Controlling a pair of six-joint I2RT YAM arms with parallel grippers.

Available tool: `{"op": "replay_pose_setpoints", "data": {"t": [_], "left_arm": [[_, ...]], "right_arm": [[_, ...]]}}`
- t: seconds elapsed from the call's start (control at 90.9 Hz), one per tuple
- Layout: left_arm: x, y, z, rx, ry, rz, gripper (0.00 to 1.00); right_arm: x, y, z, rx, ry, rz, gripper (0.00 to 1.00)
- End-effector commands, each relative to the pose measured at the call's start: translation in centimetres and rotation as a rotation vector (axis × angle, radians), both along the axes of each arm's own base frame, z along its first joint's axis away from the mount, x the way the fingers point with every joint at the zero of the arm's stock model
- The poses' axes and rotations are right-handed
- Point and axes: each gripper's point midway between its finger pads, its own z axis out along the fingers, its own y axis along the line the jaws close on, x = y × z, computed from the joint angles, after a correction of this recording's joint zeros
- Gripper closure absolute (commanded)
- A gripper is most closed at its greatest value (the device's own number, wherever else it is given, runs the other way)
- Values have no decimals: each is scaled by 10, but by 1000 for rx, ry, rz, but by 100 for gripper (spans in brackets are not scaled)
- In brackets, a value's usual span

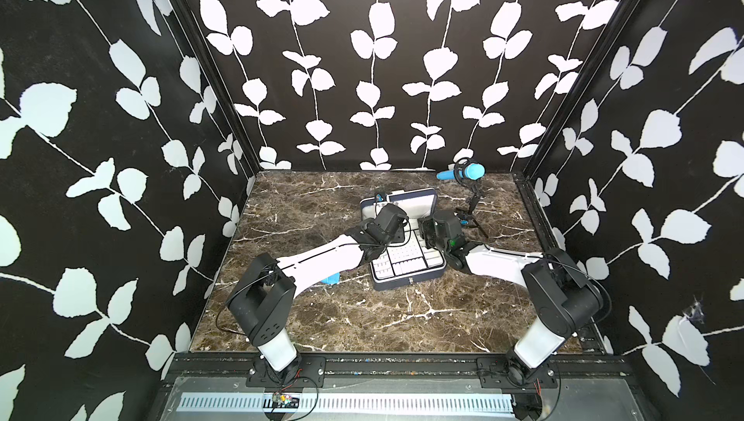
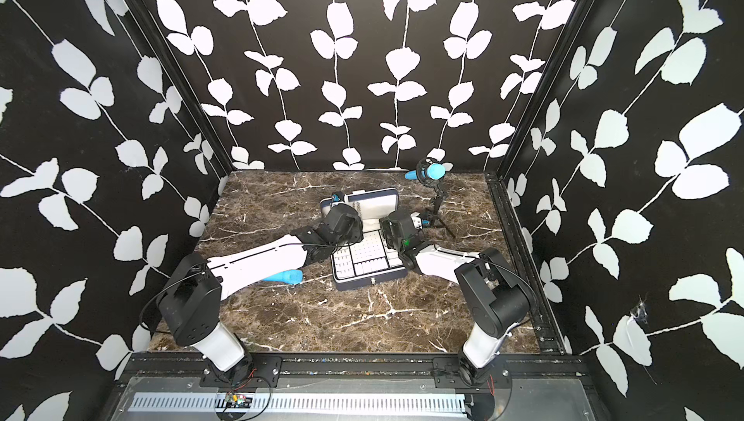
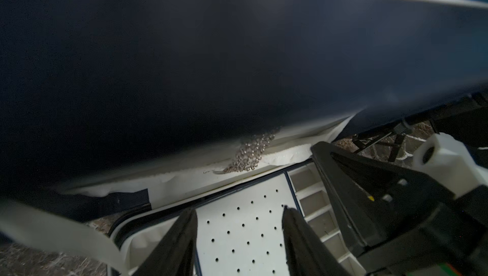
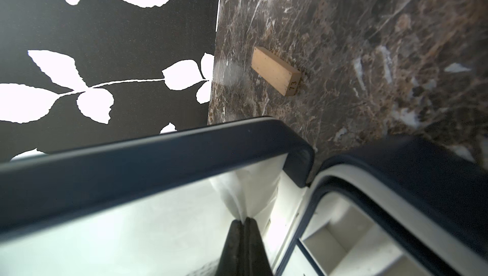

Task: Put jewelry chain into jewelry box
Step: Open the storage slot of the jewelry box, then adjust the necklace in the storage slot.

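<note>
The left wrist view shows the jewelry chain (image 3: 249, 153): a silvery heap on the lid lining (image 3: 287, 155) of the open jewelry box (image 1: 408, 278). In both top views it cannot be made out. The left gripper (image 3: 240, 210) stands parted, empty; the right gripper (image 4: 244, 220) is pressed closed against the bunched lid lining.

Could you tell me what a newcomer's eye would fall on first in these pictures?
The open box mid-table draws the eye first. In it the chain lies heaped on the white lining of the lid, which the right gripper pinches while the left gripper hangs open over the tray. A blue microphone stands at the back.
</note>
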Motion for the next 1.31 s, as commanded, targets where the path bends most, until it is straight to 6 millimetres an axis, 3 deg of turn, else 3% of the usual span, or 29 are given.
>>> {"op": "replay_pose_setpoints", "data": {"t": [0.0, 0.165, 0.473, 0.748, 1.298], "left_arm": [[5, -10, 4, -33, 0, -3, 47], [9, -19, 2, -39, 11, -13, 49], [13, -17, 4, -16, -2, -3, 49], [20, -28, -7, 9, 31, -9, 52], [29, -28, -21, 65, 51, 14, 62]], "right_arm": [[-16, 7, -14, -31, 47, 43, 100], [-13, 5, -10, -24, 36, 21, 100], [0, 11, 6, -13, 8, 18, 100], [1, 14, 3, -16, 18, 25, 100], [1, 16, 2, -9, 18, 36, 100]]}}
